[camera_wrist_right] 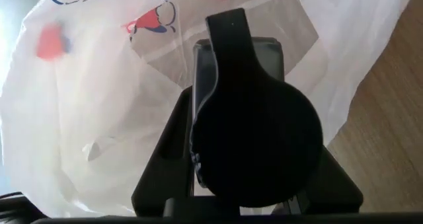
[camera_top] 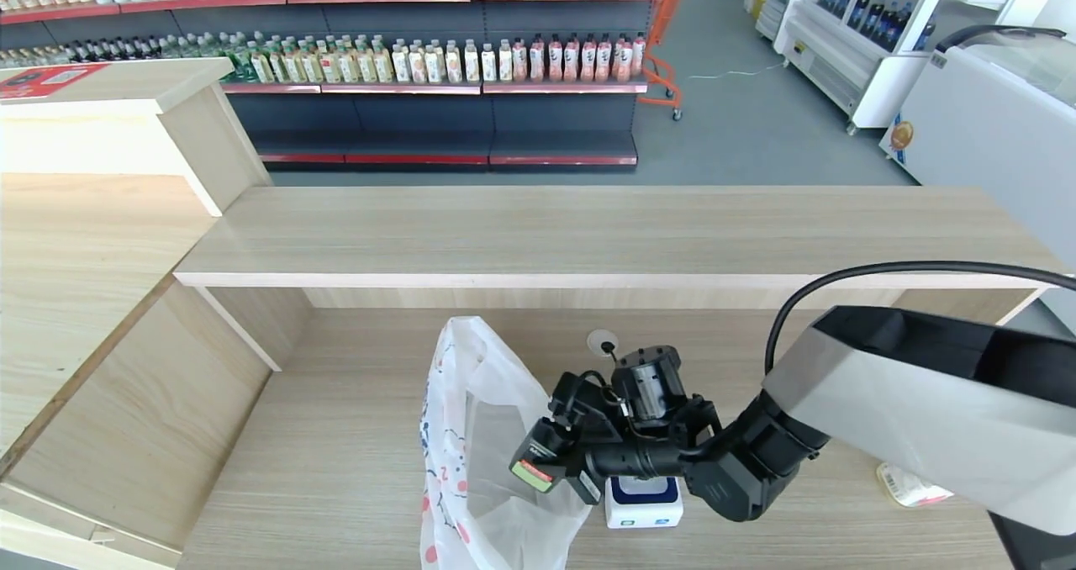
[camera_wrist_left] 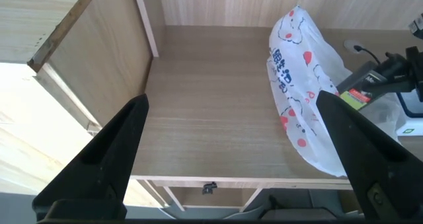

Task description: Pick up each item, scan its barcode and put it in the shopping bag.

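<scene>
At the shopping bag (camera_top: 471, 444), the right gripper (camera_top: 545, 462) pinches a dark item (camera_top: 531, 472); left gripper (camera_wrist_left: 232, 102) hangs spread.

A light wooden counter (camera_top: 588, 234) is set before a grey floor (camera_top: 740, 116). Shelves (camera_top: 403, 87) are stocked with bottles (camera_top: 437, 61); glass-door coolers (camera_top: 849, 23) are placed at the right.

Left hand (camera_wrist_left: 232, 100) fingers spread wide apart. Right arm extended leftward, right hand (camera_top: 542, 462) clamped on dark item (camera_wrist_right: 258, 138).

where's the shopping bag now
The white plastic shopping bag with red prints stands on the lower wooden counter, low in the head view's middle, left of the right gripper holding a black item and the white-and-blue box.
</scene>
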### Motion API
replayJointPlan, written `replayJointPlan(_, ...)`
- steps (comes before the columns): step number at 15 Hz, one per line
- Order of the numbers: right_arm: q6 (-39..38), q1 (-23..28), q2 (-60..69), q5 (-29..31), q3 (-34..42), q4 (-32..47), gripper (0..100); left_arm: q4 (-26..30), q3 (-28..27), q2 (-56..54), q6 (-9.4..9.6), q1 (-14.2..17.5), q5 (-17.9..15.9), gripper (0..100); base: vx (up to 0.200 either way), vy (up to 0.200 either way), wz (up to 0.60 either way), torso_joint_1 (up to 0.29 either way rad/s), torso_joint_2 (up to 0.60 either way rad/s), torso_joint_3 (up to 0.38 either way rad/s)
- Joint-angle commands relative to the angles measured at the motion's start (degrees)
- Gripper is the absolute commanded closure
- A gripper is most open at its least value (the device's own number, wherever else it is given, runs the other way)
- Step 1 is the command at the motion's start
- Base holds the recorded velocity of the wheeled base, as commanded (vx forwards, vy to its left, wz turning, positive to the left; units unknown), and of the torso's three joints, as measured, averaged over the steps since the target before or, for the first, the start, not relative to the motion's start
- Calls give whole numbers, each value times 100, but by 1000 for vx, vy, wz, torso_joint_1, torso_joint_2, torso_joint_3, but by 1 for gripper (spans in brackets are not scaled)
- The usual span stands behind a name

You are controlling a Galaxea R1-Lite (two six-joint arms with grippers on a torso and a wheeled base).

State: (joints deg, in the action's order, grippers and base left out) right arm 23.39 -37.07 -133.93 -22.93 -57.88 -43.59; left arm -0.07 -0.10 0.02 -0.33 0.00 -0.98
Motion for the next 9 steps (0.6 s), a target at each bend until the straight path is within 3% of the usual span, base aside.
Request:
replayJointPlan(1, 253, -125, -512, -1, -435, 0, 100, -1, 1, -2, -2, 0, 1, 0, 0, 0, 0, 0, 0, 0)
replayJointPlan(9, 552, -178, -872, 17, -479, -519, 100, -1, 1, -2, -2, 0, 1, 0, 0, 0, 0, 0, 0, 0)
